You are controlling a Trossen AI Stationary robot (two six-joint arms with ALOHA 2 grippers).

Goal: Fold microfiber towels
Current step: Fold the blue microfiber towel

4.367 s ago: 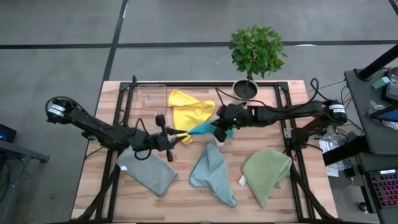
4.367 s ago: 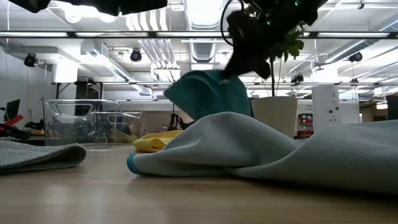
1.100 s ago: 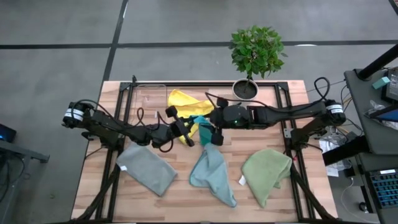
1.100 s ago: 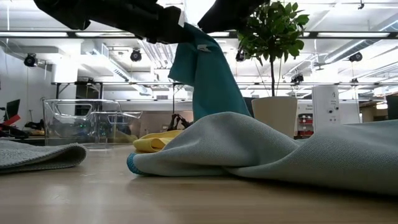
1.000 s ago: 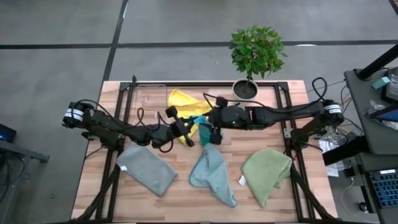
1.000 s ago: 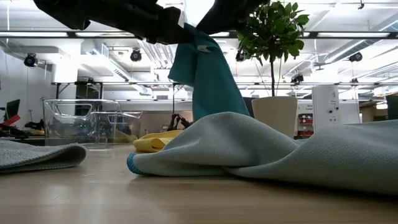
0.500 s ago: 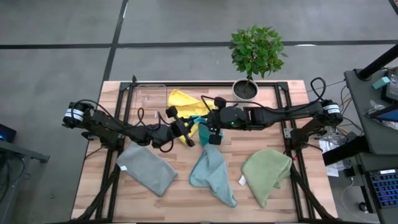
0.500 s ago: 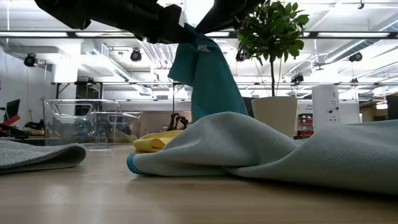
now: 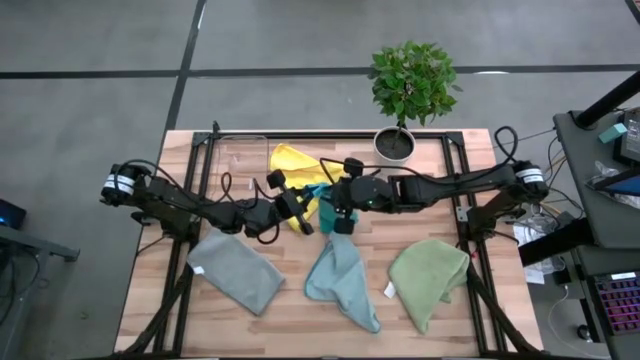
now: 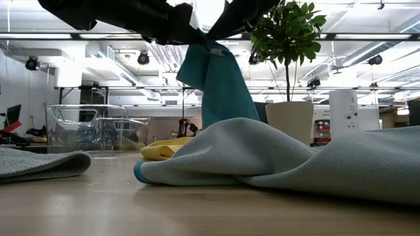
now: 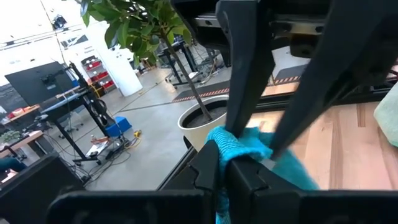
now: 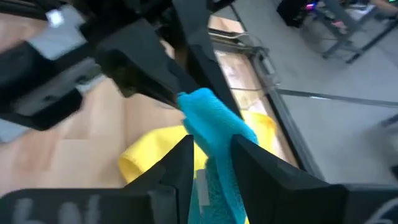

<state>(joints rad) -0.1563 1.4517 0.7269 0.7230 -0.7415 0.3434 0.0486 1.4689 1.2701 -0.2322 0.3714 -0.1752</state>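
The teal towel (image 10: 222, 85) hangs in the air over the table's middle. My left gripper (image 9: 303, 210) and my right gripper (image 9: 334, 212) meet at its top, the left shut on it, the right still closing, and its lower part drops behind the light blue towel (image 10: 275, 157). That light blue towel (image 9: 342, 280) lies crumpled on the table near the front. The grey towel (image 9: 237, 272) lies front left, the olive green towel (image 9: 428, 278) front right. The yellow towel (image 9: 293, 165) lies at the back. My left gripper pinches a bunched top corner of the teal towel (image 11: 239, 146) between its two fingers, reaching in level from the table's left. The towel hangs below it. My right gripper is closing on the towel's top edge (image 12: 208, 121) right beside the left fingers (image 12: 186, 68), slanting down from the table's right. The cloth hangs slack, clear of the table.
A clear plastic bin (image 10: 92, 128) stands at the back left. A potted plant (image 9: 410, 85) stands at the back edge, right of the middle. Bare wood shows between the lying towels and along the near edge (image 9: 300, 335).
My right gripper has moved a little toward the table's left, up to the teal towel's top beside my left gripper, and now has its fingers on the cloth. The towel hangs as before.
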